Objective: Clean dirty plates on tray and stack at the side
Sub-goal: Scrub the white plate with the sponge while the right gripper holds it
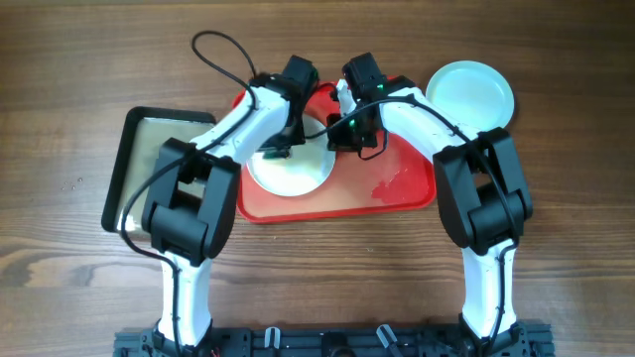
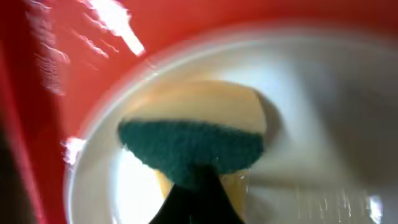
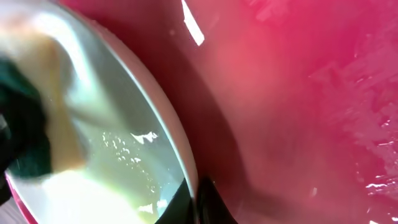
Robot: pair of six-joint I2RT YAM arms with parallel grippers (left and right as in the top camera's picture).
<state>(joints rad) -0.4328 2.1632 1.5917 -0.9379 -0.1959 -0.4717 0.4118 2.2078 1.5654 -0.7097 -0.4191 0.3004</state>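
A white plate point(image 1: 298, 171) lies on the red tray point(image 1: 397, 188), toward its left side. My left gripper point(image 1: 276, 151) is shut on a yellow and green sponge point(image 2: 196, 134) and presses it on the plate point(image 2: 323, 112). My right gripper point(image 1: 342, 137) is shut on the plate's right rim point(image 3: 186, 168), one finger inside and one outside. A pale blue plate point(image 1: 470, 94) lies on the table beyond the tray's right corner. No third plate is in view.
A black-rimmed tray point(image 1: 124, 169) lies left of the red tray, partly under my left arm. The red tray's right part point(image 3: 298, 93) shows wet smears. A black cable point(image 1: 223, 50) loops at the back.
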